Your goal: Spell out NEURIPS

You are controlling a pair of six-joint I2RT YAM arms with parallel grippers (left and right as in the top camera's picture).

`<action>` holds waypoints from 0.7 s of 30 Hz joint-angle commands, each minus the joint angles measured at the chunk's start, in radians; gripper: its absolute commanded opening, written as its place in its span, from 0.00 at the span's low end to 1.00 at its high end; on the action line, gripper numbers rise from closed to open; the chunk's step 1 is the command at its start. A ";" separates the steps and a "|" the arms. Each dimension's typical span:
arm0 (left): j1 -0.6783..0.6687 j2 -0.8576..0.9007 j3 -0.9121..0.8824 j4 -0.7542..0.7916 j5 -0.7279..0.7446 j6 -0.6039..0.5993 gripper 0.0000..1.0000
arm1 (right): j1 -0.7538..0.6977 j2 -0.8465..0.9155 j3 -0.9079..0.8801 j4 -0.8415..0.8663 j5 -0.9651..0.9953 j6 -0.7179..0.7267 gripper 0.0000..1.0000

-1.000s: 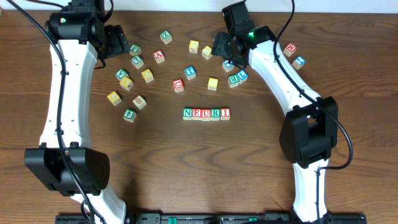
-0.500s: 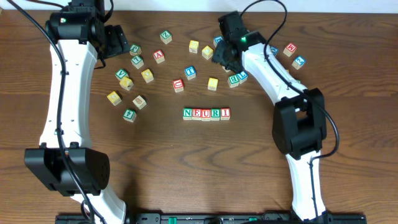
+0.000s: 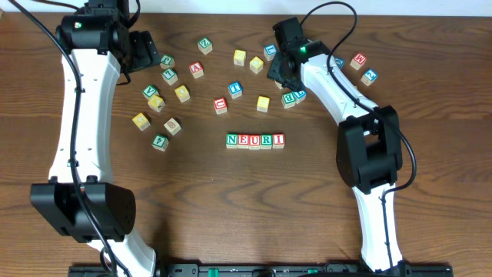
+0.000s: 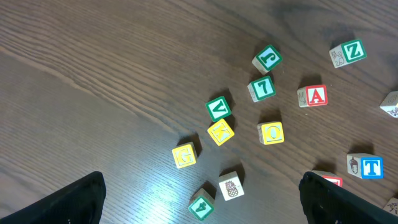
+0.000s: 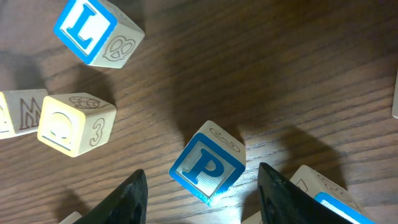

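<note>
Five cubes reading N, E, U, R, I stand in a row (image 3: 255, 140) at the table's middle. A blue-framed P cube (image 5: 208, 165) lies flat on the wood, letter up. My right gripper (image 5: 205, 202) hangs over it, open, with one finger on each side and a gap to both. Overhead, that right gripper (image 3: 280, 73) covers the P cube. At the back left, my left gripper (image 3: 146, 52) is open wide above loose cubes. In the left wrist view the left gripper (image 4: 202, 183) holds nothing.
Close to the P cube lie a blue L cube (image 5: 93, 25), a yellow-faced cube (image 5: 74, 124) and a blue-framed cube (image 5: 323, 193). Yellow cubes (image 3: 256, 65) (image 3: 263, 103), a red A cube (image 4: 316, 96) and a green Z cube (image 4: 353, 51) are scattered behind the row.
My right arm has swung inward and brought its gripper down over the P cube, with the jaws narrower than before. The left arm has not moved.
</note>
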 commanded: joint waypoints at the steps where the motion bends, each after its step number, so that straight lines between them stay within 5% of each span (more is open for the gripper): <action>1: 0.004 -0.013 0.012 -0.006 -0.006 0.006 0.98 | -0.004 0.026 0.002 -0.001 0.016 0.012 0.52; 11: 0.004 -0.013 0.012 -0.006 -0.006 0.006 0.98 | -0.011 0.053 0.002 0.008 0.016 -0.038 0.45; 16: 0.004 -0.013 0.012 -0.006 -0.006 0.006 0.98 | -0.014 0.053 0.002 0.018 0.016 -0.138 0.34; 21: 0.004 -0.013 0.012 -0.006 -0.006 0.006 0.98 | -0.015 0.053 0.002 0.048 0.016 -0.322 0.34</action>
